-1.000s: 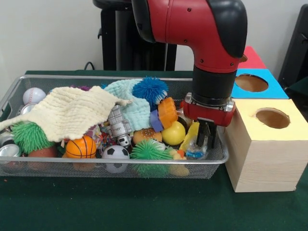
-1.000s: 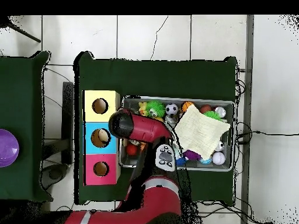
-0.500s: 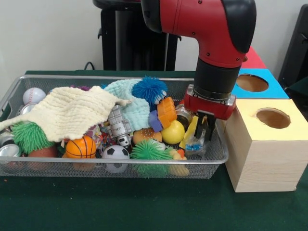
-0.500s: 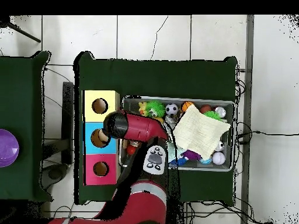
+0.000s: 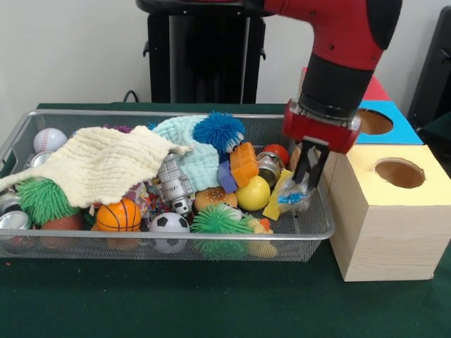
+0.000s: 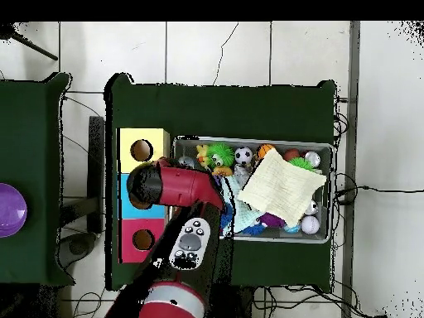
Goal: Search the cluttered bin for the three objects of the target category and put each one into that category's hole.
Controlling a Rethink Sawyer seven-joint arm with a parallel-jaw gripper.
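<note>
At the bin's (image 5: 169, 243) left end a cream cloth (image 5: 99, 165) drapes over the toys; a basketball (image 5: 118, 215) and soccer ball (image 5: 169, 225) sit along the front edge. At the right end the gripper (image 5: 304, 184) pinches what looks like a clear crinkly packet (image 5: 292, 199), lifted beside the yellow box (image 5: 391, 211). It likely handles light, limp and slippery, so a hold near its top seam seems safest.

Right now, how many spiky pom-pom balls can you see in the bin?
3: a blue one on the teal cloth, a green one at the left end, another green at the front wall. The cloths may hide more.
</note>
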